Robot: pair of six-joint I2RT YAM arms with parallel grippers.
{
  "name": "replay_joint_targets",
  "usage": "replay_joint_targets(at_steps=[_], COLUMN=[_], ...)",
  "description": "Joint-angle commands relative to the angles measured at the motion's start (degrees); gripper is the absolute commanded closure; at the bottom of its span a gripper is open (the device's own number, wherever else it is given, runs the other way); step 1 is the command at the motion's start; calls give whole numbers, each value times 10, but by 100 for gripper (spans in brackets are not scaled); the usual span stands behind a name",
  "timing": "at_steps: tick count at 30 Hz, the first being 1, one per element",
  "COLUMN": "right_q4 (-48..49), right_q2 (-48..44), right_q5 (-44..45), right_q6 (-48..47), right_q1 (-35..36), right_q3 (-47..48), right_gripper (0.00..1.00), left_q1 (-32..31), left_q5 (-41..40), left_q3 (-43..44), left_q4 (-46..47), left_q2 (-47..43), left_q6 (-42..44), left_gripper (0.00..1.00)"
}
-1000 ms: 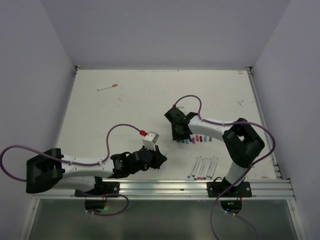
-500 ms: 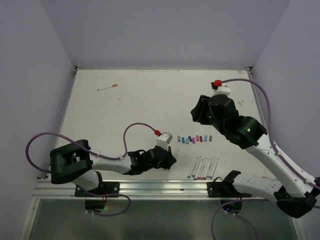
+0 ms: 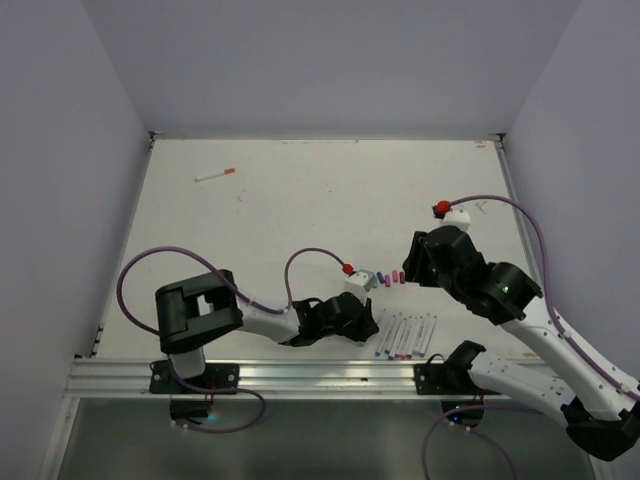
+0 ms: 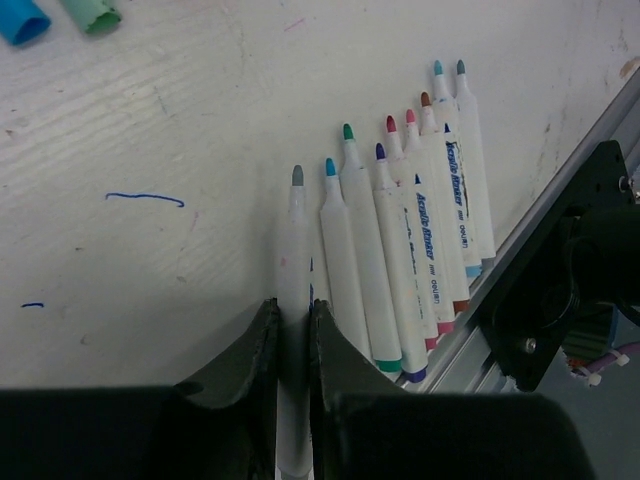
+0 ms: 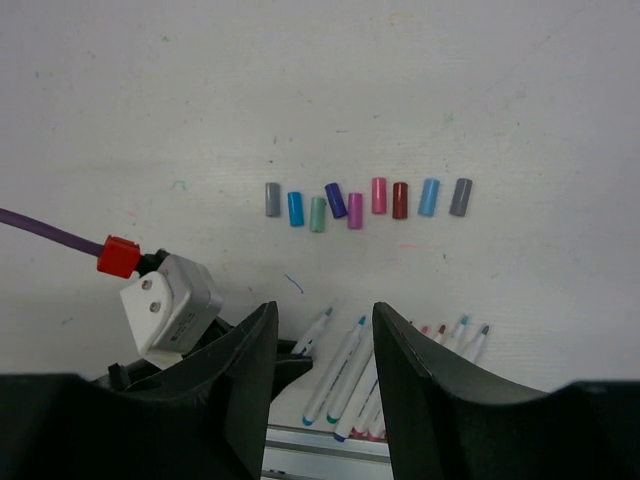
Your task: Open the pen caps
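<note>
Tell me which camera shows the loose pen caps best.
Right wrist: the whole row of pen caps lies mid-frame, unobstructed, colours distinct. Top external shows them tiny, partly hidden by the left arm. Left wrist catches only two at its top edge.

Pens (image 3: 405, 336) lie side by side along the table's (image 3: 300, 200) near edge, pen caps (image 5: 355, 210) rowed just behind; stray pen (image 3: 214, 175) near far-left corner.

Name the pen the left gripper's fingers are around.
The grey-tipped pen, leftmost in the wrist view's row; the other pens lie outside the left gripper.
</note>
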Motion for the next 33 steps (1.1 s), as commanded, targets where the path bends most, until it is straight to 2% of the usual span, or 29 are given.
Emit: replay_joint_targets(at_steps=[1,2,5,10,14,17,19,22,23,28,29,30,33], right_q4=[-7,-7,-7,-5,-3,0,1,2,3,14,16,19,36], right_q2=[-19,-19,-25,-32,-32,-34,-35,-38,-37,-31,-30,-27,-19], right_q5=[9,8,3,1,-1,-3,-5,-7,-9,-14,-16,-18,-25], right_q6=[11,12,12,10,10,9,8,5,5,2,1,-1,-5], right_q1=[0,0,0,0,0,0,0,0,0,0,0,0,0], right_q3=[2,1,1,2,4,4,3,0,-1,-7,-8,-9,-10], right_gripper=[53,53,53,53,53,53,53,53,53,53,53,53,53], left_q1=[-7,-8,-10,-10,-10,-5,6,59,95,209,244,261,334], left_q5=[11,10,-2,-21,-40,-75,-91,-91,-94,-174,-188,-201,-199], left_q3=[29,29,22,17,12,14,16,5,3,41,68,84,144], left_q4=[29,29,26,3,-10,-45,-86,-124,-133,-229,-236,-268,-286], left_q2=[22,22,22,15,0,-32,-62,-115,-131,-202,-204,-203,-175], left_q6=[10,10,6,6,15,38,54,83,93,166,177,194,269], left_gripper=[87,85,73,67,58,50,49,46,45,27,22,21,17])
